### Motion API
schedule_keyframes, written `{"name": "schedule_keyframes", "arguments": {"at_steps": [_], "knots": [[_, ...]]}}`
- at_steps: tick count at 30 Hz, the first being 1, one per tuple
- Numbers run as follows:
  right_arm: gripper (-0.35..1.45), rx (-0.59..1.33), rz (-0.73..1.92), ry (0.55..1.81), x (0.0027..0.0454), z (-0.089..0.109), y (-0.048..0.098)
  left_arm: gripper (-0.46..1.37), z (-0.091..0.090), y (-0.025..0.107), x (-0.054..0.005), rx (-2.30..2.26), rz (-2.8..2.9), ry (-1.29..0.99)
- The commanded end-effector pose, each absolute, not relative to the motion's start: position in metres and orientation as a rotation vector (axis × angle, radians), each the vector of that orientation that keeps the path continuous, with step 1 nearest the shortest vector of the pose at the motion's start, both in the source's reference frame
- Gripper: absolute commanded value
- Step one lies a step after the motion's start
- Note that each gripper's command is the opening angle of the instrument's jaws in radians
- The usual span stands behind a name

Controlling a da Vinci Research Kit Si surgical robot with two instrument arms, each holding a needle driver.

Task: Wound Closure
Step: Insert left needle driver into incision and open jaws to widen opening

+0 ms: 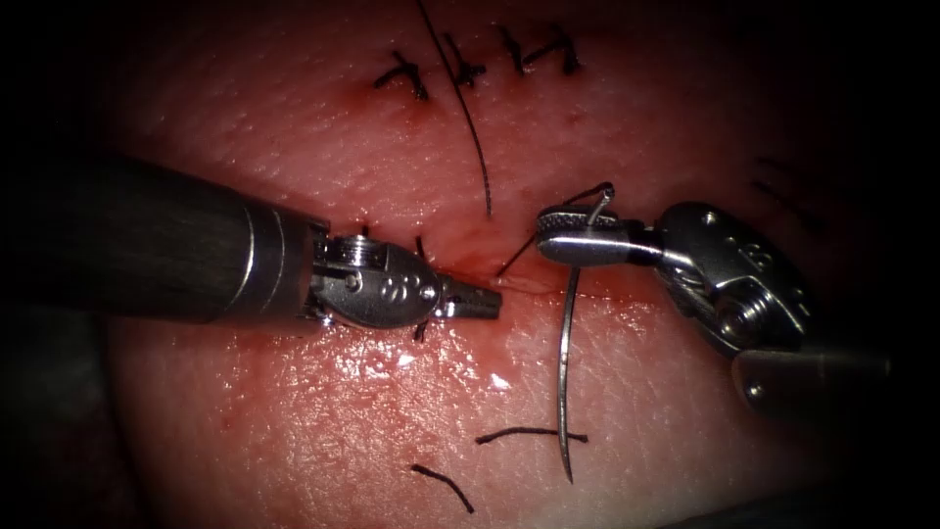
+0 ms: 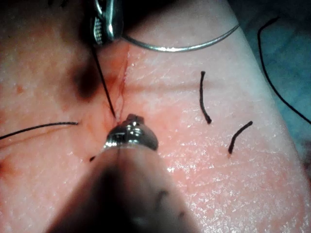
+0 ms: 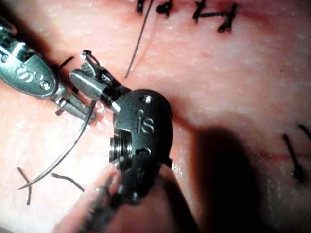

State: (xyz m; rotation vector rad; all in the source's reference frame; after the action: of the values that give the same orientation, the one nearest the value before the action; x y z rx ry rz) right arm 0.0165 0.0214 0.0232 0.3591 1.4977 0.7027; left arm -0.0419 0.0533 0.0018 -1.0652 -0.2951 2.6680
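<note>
My right tool comes in from the right, its jaws shut on the curved needle close to its thread end. The needle hangs free above the tissue, outside it, and its point reaches toward the near edge. From the needle's end, dark thread runs down into the cut. My left tool lies along the cut from the left, jaws shut, tip just beside where the thread enters. The needle's arc and the thread show in the left wrist view. The right wrist view shows my right tool gripping the needle.
A row of finished stitches sits at the far side, and a long loose thread trails down from there. Two cut ends of thread lie on the near tissue. Red fluid wets the cut line.
</note>
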Motion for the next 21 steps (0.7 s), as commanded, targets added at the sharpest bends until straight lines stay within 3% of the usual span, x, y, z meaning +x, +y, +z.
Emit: {"name": "schedule_keyframes", "arguments": {"at_steps": [1, 21], "knots": [[-0.35, 0.351, 0.704, 1.502, 0.0165, 0.0231, 0.0214, -0.35, 0.0020, 0.0534, -0.0419, -1.078, 2.661, -0.323], [-0.35, 0.376, 0.663, 1.505, 0.0179, 0.0216, 0.0204, -0.35, 0.0060, 0.0546, -0.0421, -0.937, 2.751, -0.382]]}}
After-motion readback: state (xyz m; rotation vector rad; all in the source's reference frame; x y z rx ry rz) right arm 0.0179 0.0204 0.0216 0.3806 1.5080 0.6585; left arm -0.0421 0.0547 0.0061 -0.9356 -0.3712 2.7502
